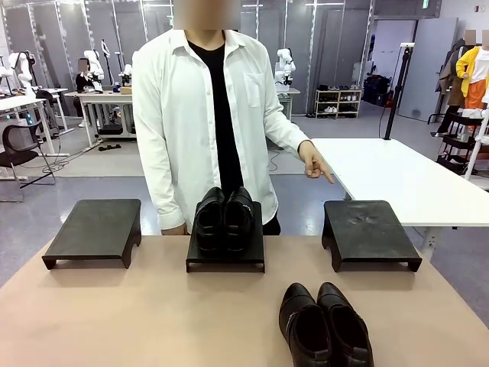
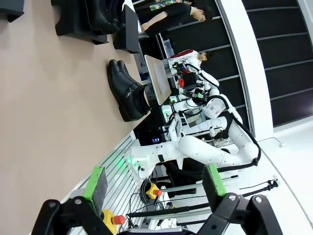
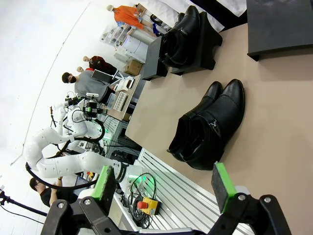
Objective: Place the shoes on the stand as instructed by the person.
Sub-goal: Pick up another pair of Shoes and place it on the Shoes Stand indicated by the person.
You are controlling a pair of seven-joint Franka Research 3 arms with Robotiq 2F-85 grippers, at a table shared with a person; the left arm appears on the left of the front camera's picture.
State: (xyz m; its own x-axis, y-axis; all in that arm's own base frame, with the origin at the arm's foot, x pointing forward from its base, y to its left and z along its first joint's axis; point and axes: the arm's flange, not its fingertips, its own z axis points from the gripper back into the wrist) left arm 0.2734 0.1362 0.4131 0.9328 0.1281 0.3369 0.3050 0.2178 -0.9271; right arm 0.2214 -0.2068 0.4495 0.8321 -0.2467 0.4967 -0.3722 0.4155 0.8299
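One person (image 1: 202, 115) in an open white shirt over a black t-shirt stands at the table's far edge. One arm reaches out toward picture right, its hand (image 1: 315, 164) lowered and the index finger pointing down toward the right-hand stand (image 1: 370, 233). The other arm hangs straight beside the body. The left gripper (image 2: 156, 182) has its green-padded fingers spread wide with nothing between them, and the right gripper (image 3: 164, 182) is likewise released and touching nothing. On the tan table (image 1: 114, 321), three black stands sit in a row along the far side. The left stand (image 1: 95, 229) and the right-hand one are bare-topped. The middle stand (image 1: 225, 258) bears the low glossy shoes (image 1: 223, 218), set side by side. The ankle boots (image 1: 325, 329) rest as a pair on the tabletop near the robot's edge, right of centre, with their toes toward the person and well apart from every stand.
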